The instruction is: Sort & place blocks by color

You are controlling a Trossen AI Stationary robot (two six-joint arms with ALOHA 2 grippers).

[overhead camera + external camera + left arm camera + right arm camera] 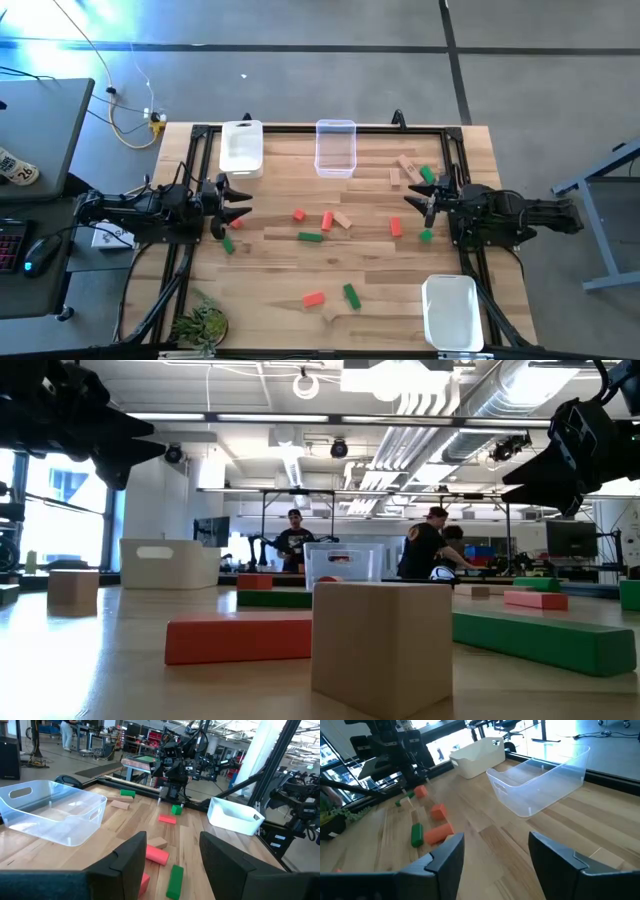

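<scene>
Overhead looks straight down; low camera sits level, perhaps near a block (385,645); wrists face across.

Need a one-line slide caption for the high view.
Left pincer and right pincer open at the table's sides; red, green and wood blocks scattered, none binned.

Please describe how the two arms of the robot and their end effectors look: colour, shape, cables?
Both arms are black and built from chunky jointed segments. The left end effector and the right end effector each carry two dark, pointed fingers. From the wrist cameras the fingers look like broad, flat, matte black plates with angled edges. I cannot make out any markings on them.
</scene>
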